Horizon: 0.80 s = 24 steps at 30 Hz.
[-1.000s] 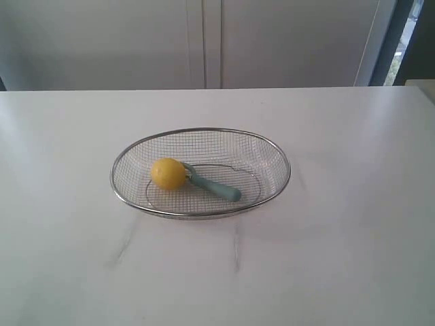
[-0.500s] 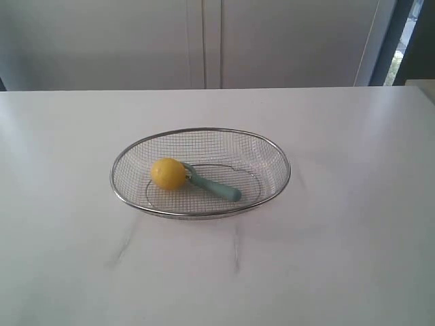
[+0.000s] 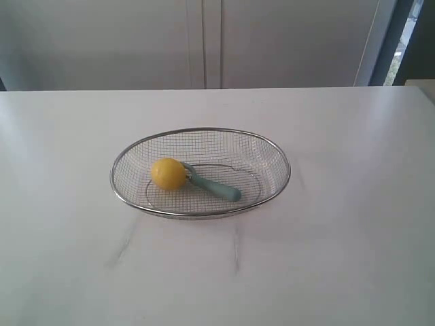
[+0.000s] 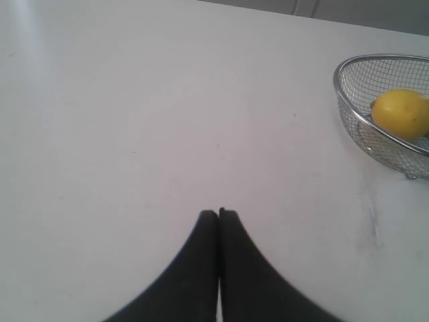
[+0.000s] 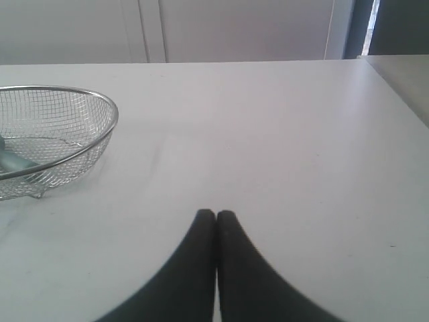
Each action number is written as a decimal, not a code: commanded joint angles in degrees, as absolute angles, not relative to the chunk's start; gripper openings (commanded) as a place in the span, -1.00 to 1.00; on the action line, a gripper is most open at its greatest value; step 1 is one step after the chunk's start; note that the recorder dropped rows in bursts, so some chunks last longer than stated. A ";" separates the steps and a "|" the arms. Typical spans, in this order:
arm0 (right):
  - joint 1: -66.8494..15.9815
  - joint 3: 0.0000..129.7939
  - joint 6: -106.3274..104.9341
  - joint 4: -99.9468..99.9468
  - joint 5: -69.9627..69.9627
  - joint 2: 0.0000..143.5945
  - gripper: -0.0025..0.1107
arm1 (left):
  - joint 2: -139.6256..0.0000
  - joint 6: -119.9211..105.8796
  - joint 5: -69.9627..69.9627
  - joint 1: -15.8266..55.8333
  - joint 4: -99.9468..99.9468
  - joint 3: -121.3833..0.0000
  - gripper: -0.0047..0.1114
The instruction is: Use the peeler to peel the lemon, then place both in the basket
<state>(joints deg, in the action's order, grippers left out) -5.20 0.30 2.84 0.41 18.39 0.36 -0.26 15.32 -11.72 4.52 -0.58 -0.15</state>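
We record a white counter (image 3: 340,258) carrying all items. The basket (image 3: 201,129) stands near the counter's centre, upright on its base. Inside it, the peeler (image 3: 216,187) lies flat on the mesh floor, handle pointing to the near right, head toward the left. The lemon (image 3: 168,173) rests in the left half of the basket, touching the peeler's head. We find the left hand (image 4: 218,213) above bare counter, well apart from the basket, its fingers pressed together tip to tip. The right hand (image 5: 216,215) is likewise above bare counter, apart from the basket, its fingers pressed together.
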 commanded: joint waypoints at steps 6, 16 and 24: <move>-4.79 0.00 2.15 0.77 17.82 0.00 -0.96 | 0.00 15.02 -11.57 4.69 -0.99 0.00 -0.92; -2.69 0.00 2.15 0.77 17.93 0.00 -0.96 | 0.00 15.02 -11.57 4.69 -0.99 0.00 -0.92; -2.69 0.00 2.15 0.77 17.93 0.00 -0.96 | 0.00 15.02 -11.57 4.69 -0.99 0.00 -0.92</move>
